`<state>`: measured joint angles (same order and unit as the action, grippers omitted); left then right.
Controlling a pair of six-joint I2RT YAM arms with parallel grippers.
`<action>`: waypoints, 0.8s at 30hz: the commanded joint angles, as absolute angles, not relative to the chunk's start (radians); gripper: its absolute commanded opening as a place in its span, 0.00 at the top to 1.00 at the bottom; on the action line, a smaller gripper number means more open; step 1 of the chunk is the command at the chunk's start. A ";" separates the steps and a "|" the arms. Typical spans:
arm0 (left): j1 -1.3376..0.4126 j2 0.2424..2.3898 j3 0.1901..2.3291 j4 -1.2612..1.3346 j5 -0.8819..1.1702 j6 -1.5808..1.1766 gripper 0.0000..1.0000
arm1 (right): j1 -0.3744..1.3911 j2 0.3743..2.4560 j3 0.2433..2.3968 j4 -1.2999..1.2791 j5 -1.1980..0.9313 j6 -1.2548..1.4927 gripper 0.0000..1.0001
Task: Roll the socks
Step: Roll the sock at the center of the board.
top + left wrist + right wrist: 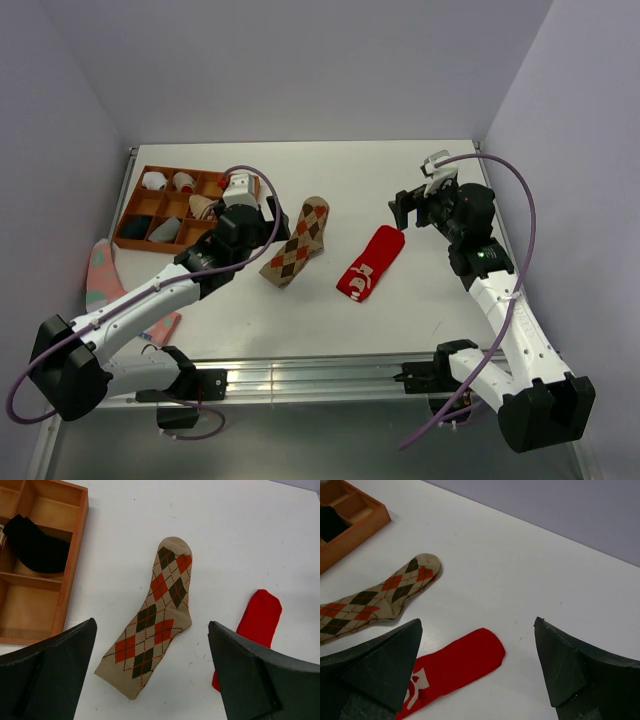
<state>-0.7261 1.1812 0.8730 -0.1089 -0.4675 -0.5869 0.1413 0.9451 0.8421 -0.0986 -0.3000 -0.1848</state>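
Argyle sock (297, 255) and red sock (370, 263) lie flat and unrolled mid-table (400, 165), side by side but not touching, argyle on the left. The left gripper (272, 215) hovers just left of the argyle with its jaws spread wide and nothing between them. The right gripper (403, 210) hangs over the red sock's toe, equally released. The right wrist view catches the red sock's white marking (415, 687), while the left wrist view shows only its plain end. The left wrist view also picks out a black sock (35, 545) in the wooden tray (135, 215). Only the top view shows the pink sock (100, 270) left of that tray.
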 commanded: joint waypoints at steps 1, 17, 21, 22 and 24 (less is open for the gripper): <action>-0.730 1.187 0.905 -0.080 -0.454 -0.575 0.01 | 0.138 0.930 0.847 -0.078 -0.295 -0.193 0.00; -0.730 1.195 0.919 -0.101 -0.440 -0.566 0.00 | 0.159 1.090 0.971 -0.313 -0.376 -0.293 0.08; -0.730 1.206 0.933 -0.127 -0.446 -0.566 0.00 | 0.274 1.146 0.965 -0.412 -0.302 -0.345 0.18; -0.730 1.206 0.930 -0.127 -0.448 -0.568 0.00 | 0.326 1.161 0.944 -0.416 -0.263 -0.360 0.22; -0.730 1.204 0.920 -0.117 -0.446 -0.574 0.01 | 0.371 1.175 0.919 -0.420 -0.236 -0.370 0.24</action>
<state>-0.7261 1.2037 0.8906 -0.1242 -0.4557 -0.5861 0.3016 1.1549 0.9295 -0.3573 -0.2955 -0.3180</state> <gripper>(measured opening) 0.995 0.769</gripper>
